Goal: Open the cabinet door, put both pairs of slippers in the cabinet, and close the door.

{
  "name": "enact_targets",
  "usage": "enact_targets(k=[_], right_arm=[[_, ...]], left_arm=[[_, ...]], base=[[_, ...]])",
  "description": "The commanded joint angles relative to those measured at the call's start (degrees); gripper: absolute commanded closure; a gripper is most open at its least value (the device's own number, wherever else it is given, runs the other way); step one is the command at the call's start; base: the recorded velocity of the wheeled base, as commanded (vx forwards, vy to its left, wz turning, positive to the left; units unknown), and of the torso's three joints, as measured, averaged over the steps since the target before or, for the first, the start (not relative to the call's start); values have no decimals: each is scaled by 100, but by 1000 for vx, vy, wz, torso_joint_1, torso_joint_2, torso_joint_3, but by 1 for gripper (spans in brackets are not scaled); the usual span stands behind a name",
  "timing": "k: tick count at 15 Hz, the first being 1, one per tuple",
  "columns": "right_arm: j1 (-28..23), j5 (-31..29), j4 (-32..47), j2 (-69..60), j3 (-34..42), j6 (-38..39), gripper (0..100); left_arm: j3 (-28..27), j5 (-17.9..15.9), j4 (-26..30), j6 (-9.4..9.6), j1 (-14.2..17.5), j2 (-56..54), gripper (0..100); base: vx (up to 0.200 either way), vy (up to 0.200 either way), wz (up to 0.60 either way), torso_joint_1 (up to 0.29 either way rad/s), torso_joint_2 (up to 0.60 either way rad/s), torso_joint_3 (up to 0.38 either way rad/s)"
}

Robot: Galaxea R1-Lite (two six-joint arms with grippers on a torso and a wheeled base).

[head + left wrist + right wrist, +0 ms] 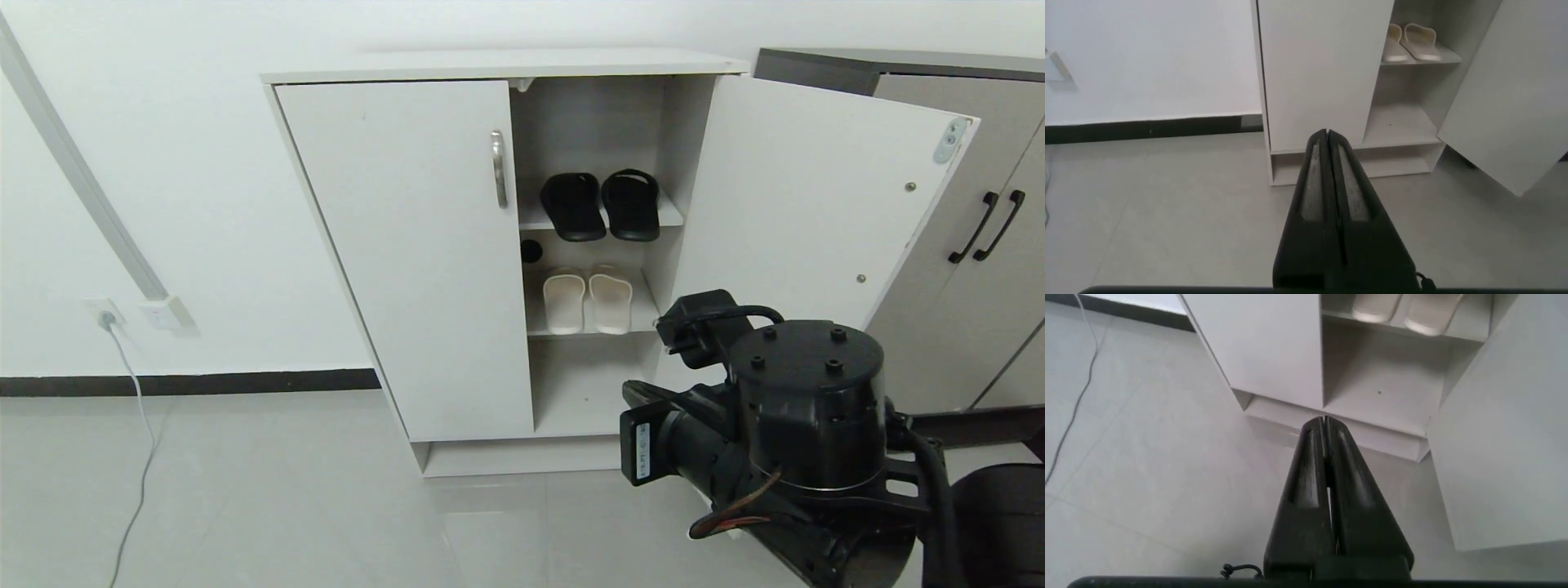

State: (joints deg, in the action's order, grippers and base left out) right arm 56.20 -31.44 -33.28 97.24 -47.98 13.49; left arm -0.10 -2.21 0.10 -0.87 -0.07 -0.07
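Note:
The white cabinet stands against the wall with its left door closed and its right door swung open. A black pair of slippers lies on the upper shelf. Below it, a cream pair of slippers rests on the middle shelf. My right arm hangs in front of the open door, low at the right. The right gripper is shut and empty, above the floor before the cabinet's base. The left gripper is also shut and empty, pointing at the cabinet's foot, with the cream slippers beyond it.
A grey cabinet with black handles stands just right of the open door. A wall socket with a grey cable trailing to the floor is at the left. Pale tiled floor lies open before the cabinet.

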Motion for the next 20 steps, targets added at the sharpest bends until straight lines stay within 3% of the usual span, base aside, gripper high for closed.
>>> enact_targets(k=[1, 15, 20], right_arm=[[-12, -3, -47, 75, -1, 4, 100], [-162, 129, -267, 137, 8, -5, 100], [-162, 129, -275, 146, 35, -22, 100]], left_arm=[[1, 1, -1, -1, -1, 7, 100], [1, 1, -1, -10, -1, 7, 100], [1, 1, -1, -1, -1, 7, 100]], base=[[0, 0, 0, 0, 0, 0], [0, 0, 0, 0, -6, -5], [0, 0, 0, 21, -311, -337]])
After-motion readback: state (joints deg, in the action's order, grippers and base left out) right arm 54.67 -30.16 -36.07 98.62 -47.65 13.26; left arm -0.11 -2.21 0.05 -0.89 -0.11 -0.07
